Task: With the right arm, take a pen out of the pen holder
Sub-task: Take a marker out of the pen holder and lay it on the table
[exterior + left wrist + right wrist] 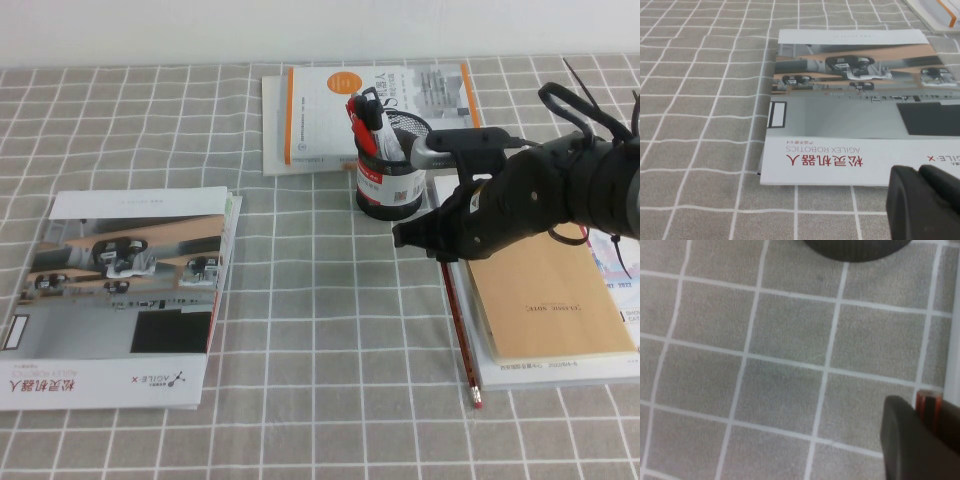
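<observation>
Right tool [408,237] hangs low over the table [320,400], its fingers [910,440] closed on a red pencil. Just beyond its tip, toward the far edge, stands the mesh pen holder [392,165]. It is black and upright, and its base also shows in the right wrist view [855,247]. Red and black pens [365,112] stick up out of it.

A red pencil [459,325] is held in the right tool's fingers, its held end raised off the grey checked cloth. It runs from the right tool back toward the robot, along the edge of a white book [560,372]. The pencil's end [928,402] shows between the fingers. A tan notebook [550,290] lies on that white book, partly under the right arm. On the far side of the holder from the tool lies an orange-edged book [320,120].

Left tool [918,172], its fingers together, hovers well off on the other side, at the near edge of an AgileX robotics brochure [855,105] that lies flat on the cloth.
</observation>
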Controlling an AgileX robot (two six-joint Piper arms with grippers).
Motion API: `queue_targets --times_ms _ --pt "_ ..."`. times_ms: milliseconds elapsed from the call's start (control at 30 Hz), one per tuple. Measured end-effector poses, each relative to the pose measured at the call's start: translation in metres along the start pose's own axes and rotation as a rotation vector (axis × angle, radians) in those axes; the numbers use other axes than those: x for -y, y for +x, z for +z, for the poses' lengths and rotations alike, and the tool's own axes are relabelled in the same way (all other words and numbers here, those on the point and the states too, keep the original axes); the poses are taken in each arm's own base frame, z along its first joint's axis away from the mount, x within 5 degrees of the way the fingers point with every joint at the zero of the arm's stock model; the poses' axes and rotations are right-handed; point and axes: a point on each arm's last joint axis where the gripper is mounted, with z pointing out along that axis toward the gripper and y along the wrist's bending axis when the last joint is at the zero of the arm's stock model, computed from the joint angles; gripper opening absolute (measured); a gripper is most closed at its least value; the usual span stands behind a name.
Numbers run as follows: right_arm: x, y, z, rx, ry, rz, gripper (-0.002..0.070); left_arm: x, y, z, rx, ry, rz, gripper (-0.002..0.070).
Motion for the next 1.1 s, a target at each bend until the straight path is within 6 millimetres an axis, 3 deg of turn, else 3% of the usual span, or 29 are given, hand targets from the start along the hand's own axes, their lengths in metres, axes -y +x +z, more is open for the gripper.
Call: queue_targets --times_ms 400,833,1100 --pt "-0.0003 -0.0004 0.0064 0.007 -0.004 0.005 0.0020 0.0000 0.0000 0.0000 0.000 0.000 0.000 -0.0003" --pt "-0.0004 -0.0005 0.0064 0.007 -0.006 0.007 0.0153 0.0000 0.0000 0.0000 0.000 0.000 0.000 -0.0003" --pt "-0.0012 -0.0025 -0.0006 0.014 -0.008 0.007 0.0168 0.0000 0.0000 0.0000 0.000 0.000 0.000 -0.0003"
